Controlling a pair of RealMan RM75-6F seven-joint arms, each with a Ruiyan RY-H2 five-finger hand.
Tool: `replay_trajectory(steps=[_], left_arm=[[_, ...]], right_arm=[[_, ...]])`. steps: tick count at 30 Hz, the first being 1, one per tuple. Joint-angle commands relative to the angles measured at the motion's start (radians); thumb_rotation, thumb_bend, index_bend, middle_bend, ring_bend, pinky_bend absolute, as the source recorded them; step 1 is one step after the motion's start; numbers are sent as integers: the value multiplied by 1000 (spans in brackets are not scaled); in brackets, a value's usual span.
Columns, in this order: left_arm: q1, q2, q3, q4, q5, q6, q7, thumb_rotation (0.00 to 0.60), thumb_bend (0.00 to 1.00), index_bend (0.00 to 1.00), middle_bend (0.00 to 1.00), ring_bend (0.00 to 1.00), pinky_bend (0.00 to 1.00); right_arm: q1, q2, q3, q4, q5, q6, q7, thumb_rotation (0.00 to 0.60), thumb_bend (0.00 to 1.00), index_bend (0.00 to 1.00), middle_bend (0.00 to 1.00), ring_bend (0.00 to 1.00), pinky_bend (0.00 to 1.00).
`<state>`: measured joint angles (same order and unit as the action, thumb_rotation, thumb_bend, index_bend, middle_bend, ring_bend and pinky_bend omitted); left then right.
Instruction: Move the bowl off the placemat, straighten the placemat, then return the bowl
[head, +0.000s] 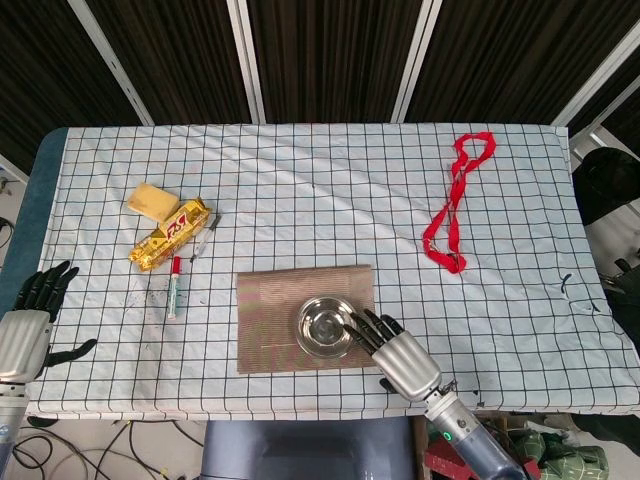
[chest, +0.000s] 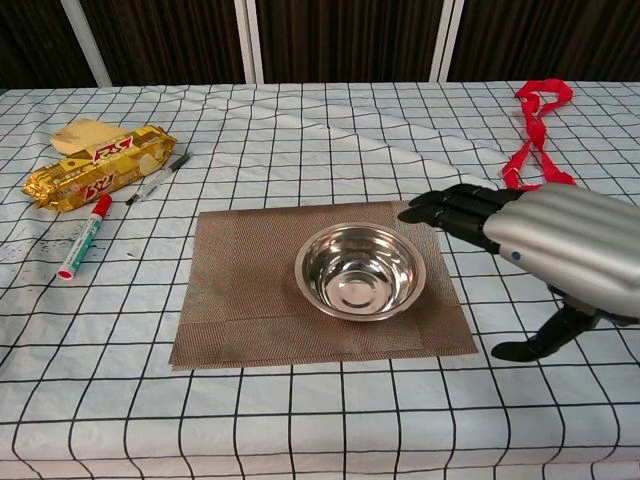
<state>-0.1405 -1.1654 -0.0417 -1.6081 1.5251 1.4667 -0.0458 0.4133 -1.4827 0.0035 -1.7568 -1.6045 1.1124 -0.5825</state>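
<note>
A shiny steel bowl sits upright on the right half of a brown woven placemat, which lies slightly askew to the checked cloth's grid near the table's front edge. My right hand hovers just right of the bowl with fingers stretched toward its rim and thumb hanging apart; it holds nothing. In the chest view a small gap shows between the fingertips and the rim. My left hand hangs off the table's left edge, fingers spread and empty; the chest view does not show it.
A yellow snack packet, a yellow sponge, a red-capped marker and a thin pen lie at the left. A red ribbon lies at the back right.
</note>
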Motion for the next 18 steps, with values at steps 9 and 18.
replay_trajectory(steps=[9,18], left_arm=[[1,4,2,-5,0,-1,-5,600,16,0,0,0,0],[-3,5,3,-7,1,-9,-6,600,16,0,0,0,0]], right_arm=[[40,-86,26,29,57,-55,-52,600,0,0,0,0,175],[48,-102,34,26,77,-52,-67,600,0,0,0,0,175]])
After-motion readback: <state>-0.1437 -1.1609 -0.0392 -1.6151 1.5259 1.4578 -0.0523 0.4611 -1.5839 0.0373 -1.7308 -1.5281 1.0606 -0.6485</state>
